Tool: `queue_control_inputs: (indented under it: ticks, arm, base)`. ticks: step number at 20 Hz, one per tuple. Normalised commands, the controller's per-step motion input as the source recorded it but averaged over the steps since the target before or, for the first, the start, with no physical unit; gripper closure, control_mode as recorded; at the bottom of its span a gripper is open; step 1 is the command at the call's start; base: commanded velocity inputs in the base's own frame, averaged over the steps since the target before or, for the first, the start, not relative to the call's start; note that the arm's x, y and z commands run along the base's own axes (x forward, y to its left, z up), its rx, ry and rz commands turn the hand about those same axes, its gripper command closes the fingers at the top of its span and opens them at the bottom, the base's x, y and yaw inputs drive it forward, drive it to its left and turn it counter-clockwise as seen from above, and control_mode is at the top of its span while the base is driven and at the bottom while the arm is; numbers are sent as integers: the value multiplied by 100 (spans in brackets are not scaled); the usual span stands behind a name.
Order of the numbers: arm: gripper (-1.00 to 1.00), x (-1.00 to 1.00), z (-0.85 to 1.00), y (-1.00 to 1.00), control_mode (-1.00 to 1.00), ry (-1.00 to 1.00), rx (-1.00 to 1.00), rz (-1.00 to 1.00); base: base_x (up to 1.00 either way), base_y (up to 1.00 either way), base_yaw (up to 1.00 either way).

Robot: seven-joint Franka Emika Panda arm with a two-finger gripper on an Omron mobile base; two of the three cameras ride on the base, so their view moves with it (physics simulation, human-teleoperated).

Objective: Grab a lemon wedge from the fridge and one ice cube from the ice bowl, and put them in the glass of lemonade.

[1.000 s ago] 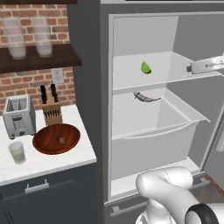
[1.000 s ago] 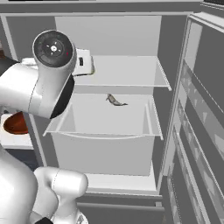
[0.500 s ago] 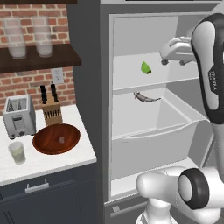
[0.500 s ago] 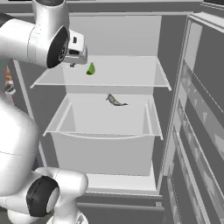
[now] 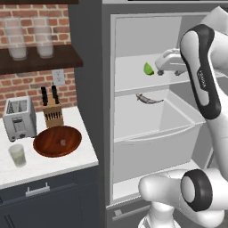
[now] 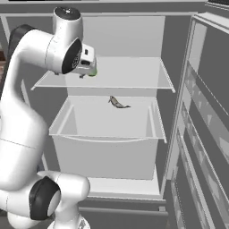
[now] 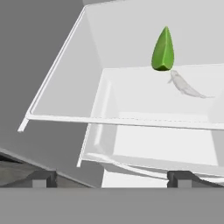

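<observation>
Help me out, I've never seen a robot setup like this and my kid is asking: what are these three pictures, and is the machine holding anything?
It is a white robot arm on a drivable base in a simulated kitchen. Two cameras ride on the base, left and right behind the arm; the third looks along the hand.

The fridge stands open. The gripper reaches over the upper shelf toward the lemon wedge, open and holding nothing. A small fish lies on the glass shelf below.

On the counter sit the ice bowl with the ice cube, the glass of lemonade, a toaster and a knife block.
</observation>
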Motion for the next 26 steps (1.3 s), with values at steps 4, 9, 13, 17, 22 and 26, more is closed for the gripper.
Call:
queue_control_inputs:
  ticks: [4, 9, 13, 17, 22, 26]
  arm:
    - [-100, 73, -40, 0, -100, 0, 0, 0]
    - [-100, 86, -32, 0, -100, 0, 0, 0]
    - [-100, 83, -23, 0, -100, 0, 0, -4]
    - [-100, 72, -5, 0, -100, 0, 0, -7]
    - [-100, 49, 6, -1, -100, 0, 0, -8]
    - [-100, 26, 0, -5, -100, 0, 0, -3]
  base:
    - [0, 0, 0]
    - [0, 0, 0]
    - [0, 0, 0]
    - [0, 0, 0]
    - [0, 0, 0]
    - [0, 0, 0]
